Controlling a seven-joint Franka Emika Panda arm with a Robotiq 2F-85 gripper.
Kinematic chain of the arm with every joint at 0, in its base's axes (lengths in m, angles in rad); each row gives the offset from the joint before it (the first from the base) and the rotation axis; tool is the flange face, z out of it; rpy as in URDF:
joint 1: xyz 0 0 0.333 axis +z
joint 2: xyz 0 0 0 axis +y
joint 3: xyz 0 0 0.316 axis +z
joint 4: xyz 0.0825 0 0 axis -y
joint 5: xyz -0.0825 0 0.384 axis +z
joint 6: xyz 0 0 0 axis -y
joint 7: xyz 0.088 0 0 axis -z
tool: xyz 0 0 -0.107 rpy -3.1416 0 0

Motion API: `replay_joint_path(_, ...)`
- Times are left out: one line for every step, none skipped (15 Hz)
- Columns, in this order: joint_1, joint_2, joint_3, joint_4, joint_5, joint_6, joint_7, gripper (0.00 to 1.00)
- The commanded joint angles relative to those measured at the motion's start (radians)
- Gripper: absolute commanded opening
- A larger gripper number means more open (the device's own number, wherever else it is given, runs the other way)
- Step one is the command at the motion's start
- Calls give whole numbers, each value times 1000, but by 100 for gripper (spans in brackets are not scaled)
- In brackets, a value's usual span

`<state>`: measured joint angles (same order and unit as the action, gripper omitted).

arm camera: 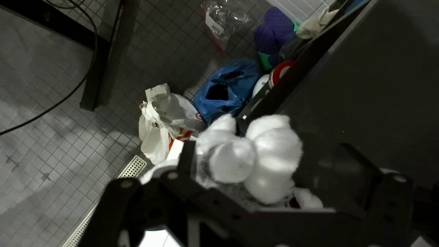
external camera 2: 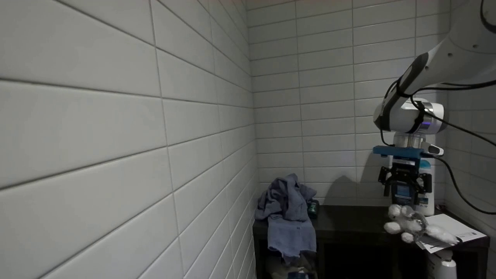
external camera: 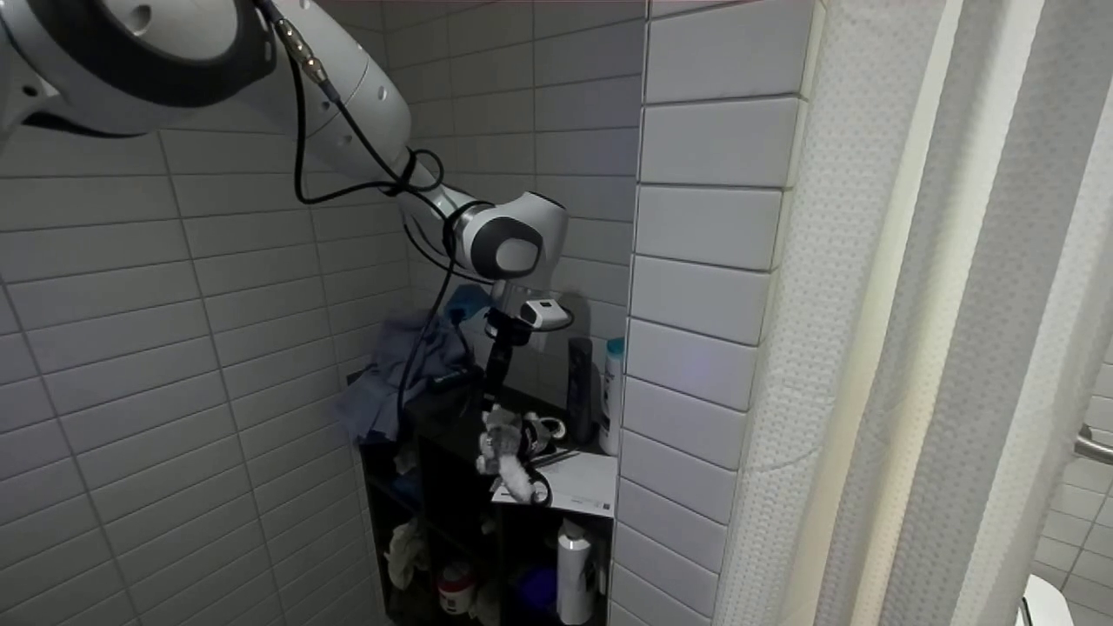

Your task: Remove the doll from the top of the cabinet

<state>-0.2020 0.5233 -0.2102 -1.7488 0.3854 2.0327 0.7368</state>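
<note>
The doll (external camera: 504,439), a small white and grey fluffy figure, lies near the front edge on top of the black cabinet (external camera 2: 348,223), partly over a white paper. It also shows in an exterior view (external camera 2: 405,224). My gripper (external camera 2: 403,198) points down just above the doll in both exterior views. In the wrist view my gripper (arm camera: 267,151) has its fingers apart. The doll (arm camera: 272,151) sits between them, closer to the left finger, with a gap to the right finger. Its lower part is hidden by the gripper body. Whether a finger touches it I cannot tell.
A blue-grey cloth (external camera 2: 286,201) is heaped on the cabinet's other end. A dark bottle (external camera: 579,387) and a white bottle with a teal cap (external camera: 611,400) stand behind the white paper (external camera: 578,481). Tiled walls enclose the cabinet. Bags (arm camera: 226,89) lie on the floor.
</note>
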Motion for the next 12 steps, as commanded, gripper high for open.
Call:
replay_joint_path(-40, 123, 28, 192, 39, -120, 7, 100)
replay_joint_path(-50, 152, 35, 234, 55, -147, 8, 100)
replay_joint_path(-57, 177, 38, 272, 66, -172, 13, 100)
replay_joint_path(-63, 196, 42, 302, 71, -199, 13, 100)
replay_joint_path(-36, 134, 28, 202, 48, -134, 1, 100)
replay_joint_path(-41, 157, 30, 234, 52, -153, 1, 100)
replay_joint_path(-45, 174, 32, 256, 53, -163, 1, 100)
replay_joint_path(-49, 185, 33, 269, 53, -167, 1, 100)
replay_joint_path(-49, 189, 34, 273, 53, -169, 1, 100)
replay_joint_path(-49, 190, 34, 275, 53, -171, 1, 100)
replay_joint_path(-49, 190, 34, 277, 53, -172, 1, 100)
replay_joint_path(-49, 190, 34, 278, 53, -173, 1, 100)
